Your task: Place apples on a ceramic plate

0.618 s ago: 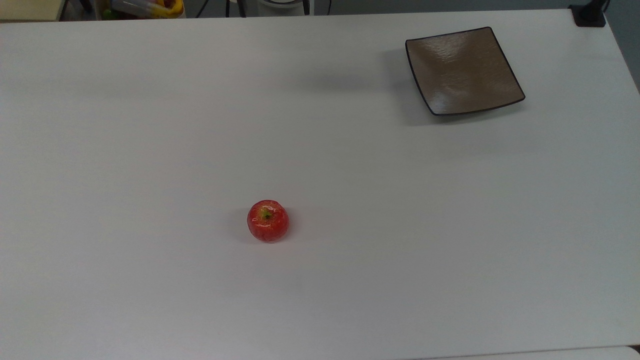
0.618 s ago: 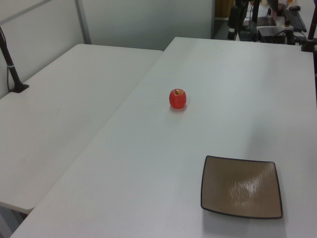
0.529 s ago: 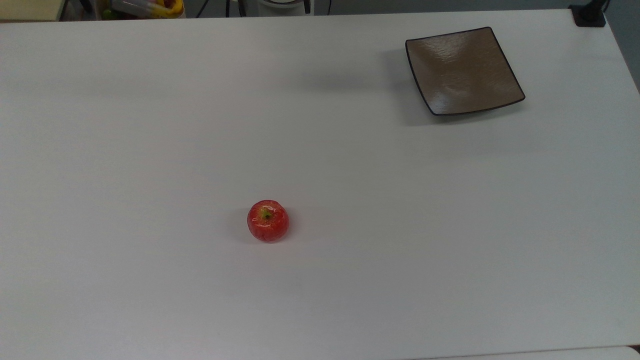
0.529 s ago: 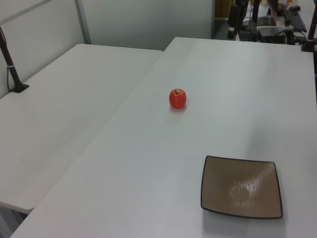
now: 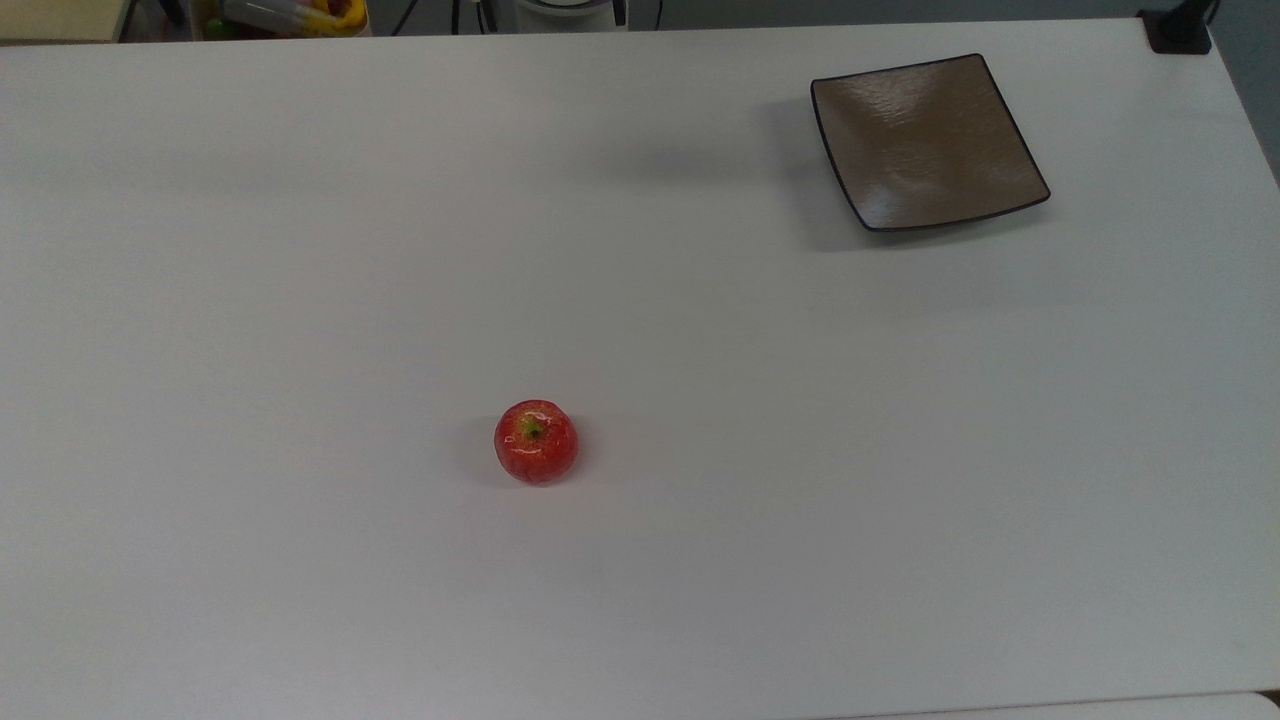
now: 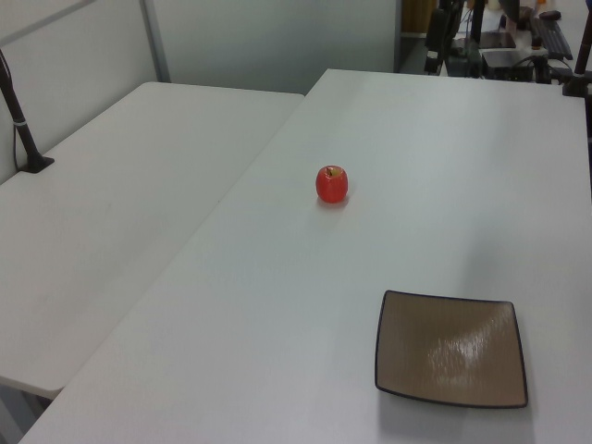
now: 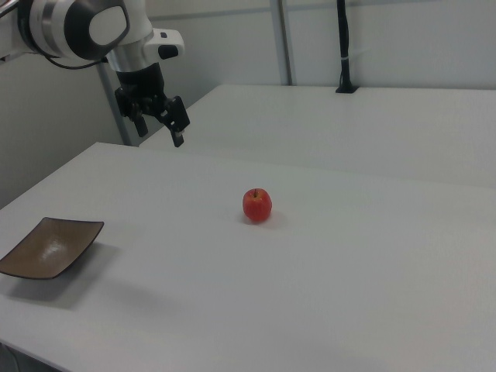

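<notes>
Toward the near edge of the white worktop (image 5: 700, 560), in the top view, sits a small glossy red apple (image 5: 536, 442) with a yellow-green patch at its stem dimple. It rests alone on bare surface, upright, at about seven o'clock from the middle of the top view. Nothing touches it.

Farther back, at roughly two o'clock from the apple in the top view, lies the ceramic plate (image 5: 925, 140), a square, shallow, brown-grey dish with a thin dark rim and upturned corners. It holds nothing. Apple and plate are well apart.

Farthest off, in the right view, the robot arm hangs above the back of the worktop at about ten o'clock from the apple. Its gripper (image 7: 160, 118) points downward with the jaws spread apart and nothing between them, well clear of both apple and plate.

By my judgement the task has barely begun: the apple is not yet grasped. What is left is the reach to the apple, the grasp, the carry across, and the release onto the plate.
</notes>
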Controlling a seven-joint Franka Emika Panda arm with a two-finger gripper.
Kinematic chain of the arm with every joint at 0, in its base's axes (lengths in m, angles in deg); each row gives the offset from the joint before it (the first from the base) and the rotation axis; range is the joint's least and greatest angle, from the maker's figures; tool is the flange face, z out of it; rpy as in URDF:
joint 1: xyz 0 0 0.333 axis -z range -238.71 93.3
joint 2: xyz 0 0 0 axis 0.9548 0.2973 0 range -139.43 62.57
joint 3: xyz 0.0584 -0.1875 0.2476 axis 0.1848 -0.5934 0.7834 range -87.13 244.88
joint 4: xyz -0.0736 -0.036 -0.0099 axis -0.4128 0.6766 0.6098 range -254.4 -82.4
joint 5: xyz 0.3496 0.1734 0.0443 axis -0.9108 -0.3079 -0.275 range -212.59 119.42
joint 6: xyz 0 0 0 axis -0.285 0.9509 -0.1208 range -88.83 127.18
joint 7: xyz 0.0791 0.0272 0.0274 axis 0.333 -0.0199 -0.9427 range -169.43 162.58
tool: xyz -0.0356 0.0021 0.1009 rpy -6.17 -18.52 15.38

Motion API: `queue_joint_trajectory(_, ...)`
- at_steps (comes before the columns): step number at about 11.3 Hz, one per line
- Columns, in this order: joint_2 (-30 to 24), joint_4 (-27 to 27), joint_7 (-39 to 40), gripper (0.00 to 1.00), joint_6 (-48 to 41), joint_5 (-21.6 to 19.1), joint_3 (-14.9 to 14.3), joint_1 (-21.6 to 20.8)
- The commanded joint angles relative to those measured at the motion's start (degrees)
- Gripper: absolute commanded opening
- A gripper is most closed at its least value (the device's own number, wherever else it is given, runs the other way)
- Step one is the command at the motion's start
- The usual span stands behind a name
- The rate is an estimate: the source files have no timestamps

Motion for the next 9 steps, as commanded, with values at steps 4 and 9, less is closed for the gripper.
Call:
queue_joint_trajectory(4,0.1,-1.1,1.2,1.00,-0.6,-0.2,0.2,-0.5)
queue_joint_trajectory(9,4.7,5.3,1.7,1.00,-1.3,0.4,0.3,-1.2)
